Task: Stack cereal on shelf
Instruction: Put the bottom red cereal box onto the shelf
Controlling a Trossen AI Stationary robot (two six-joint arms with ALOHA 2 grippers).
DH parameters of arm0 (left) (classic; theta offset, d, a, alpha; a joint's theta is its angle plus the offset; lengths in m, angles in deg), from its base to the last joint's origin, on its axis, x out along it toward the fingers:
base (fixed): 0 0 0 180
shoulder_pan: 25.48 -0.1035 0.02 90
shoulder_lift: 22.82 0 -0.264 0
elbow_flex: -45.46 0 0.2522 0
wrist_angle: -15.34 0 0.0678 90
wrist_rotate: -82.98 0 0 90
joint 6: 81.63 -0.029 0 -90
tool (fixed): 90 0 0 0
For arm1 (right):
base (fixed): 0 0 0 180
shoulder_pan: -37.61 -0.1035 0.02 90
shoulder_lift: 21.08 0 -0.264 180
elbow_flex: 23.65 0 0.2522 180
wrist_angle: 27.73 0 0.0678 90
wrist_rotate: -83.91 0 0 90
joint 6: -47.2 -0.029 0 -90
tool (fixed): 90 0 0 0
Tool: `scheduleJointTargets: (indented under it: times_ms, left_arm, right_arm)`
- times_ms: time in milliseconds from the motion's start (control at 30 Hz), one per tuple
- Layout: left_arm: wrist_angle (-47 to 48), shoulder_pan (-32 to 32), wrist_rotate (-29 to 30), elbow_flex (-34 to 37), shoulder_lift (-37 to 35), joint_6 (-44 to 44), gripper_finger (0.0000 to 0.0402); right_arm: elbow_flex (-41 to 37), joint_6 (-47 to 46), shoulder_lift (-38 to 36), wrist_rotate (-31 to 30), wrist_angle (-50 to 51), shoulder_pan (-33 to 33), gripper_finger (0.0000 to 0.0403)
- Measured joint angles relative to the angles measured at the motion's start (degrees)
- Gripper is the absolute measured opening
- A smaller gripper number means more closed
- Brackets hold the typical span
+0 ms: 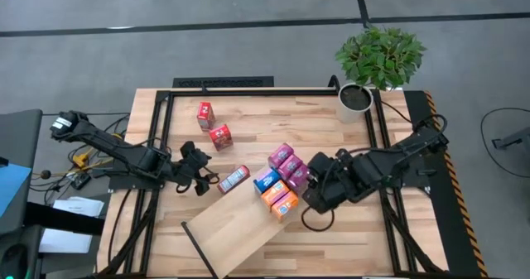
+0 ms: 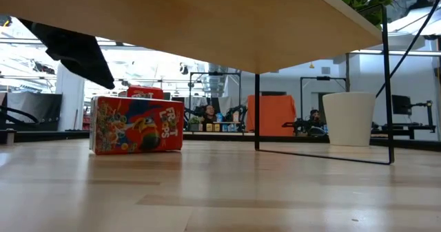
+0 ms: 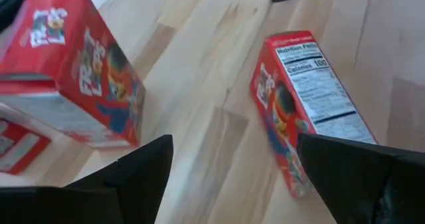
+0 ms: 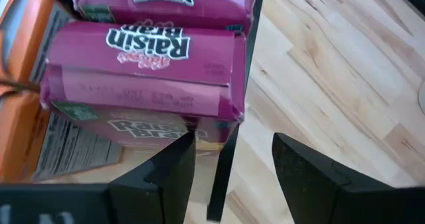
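Observation:
The shelf (image 1: 236, 229) is a pale wood board on thin black legs, standing diagonally at the table's near middle; the low view shows its underside (image 2: 207, 18). Several cereal boxes sit on its right end: three magenta (image 1: 288, 163) (image 4: 143, 64), a blue (image 1: 266, 180), two orange (image 1: 280, 199). Two red boxes (image 1: 213, 125) (image 3: 73, 71) (image 2: 138, 125) rest on the tabletop farther back. Another red box (image 1: 234, 178) lies by the shelf's far edge. My left gripper (image 1: 199, 176) (image 3: 232, 177) is open, left of that box. My right gripper (image 1: 317, 182) (image 4: 232, 164) is open, just right of the magenta boxes.
A potted plant (image 1: 374, 64) in a white pot (image 2: 348, 118) stands at the table's far right corner. A black metal frame (image 1: 248, 90) runs around the tabletop. Bare planks lie between the red boxes and the pot. People sit in the room beyond.

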Motion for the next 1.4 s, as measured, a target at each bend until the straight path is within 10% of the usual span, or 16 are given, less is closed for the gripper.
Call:
scheduleJointTargets:
  times_ms: [567, 1400]
  left_arm:
    - [-18.18, -2.92, -8.60, -0.02, 9.26, -6.57, 0.0345]
    - [-17.06, -4.04, -9.54, -0.71, 15.03, -5.18, 0.0327]
  right_arm:
    - [0.00, 3.71, 0.00, 1.13, -0.35, 2.18, 0.0227]
    - [-0.01, -11.84, -0.01, 1.13, 6.27, -10.30, 0.0220]
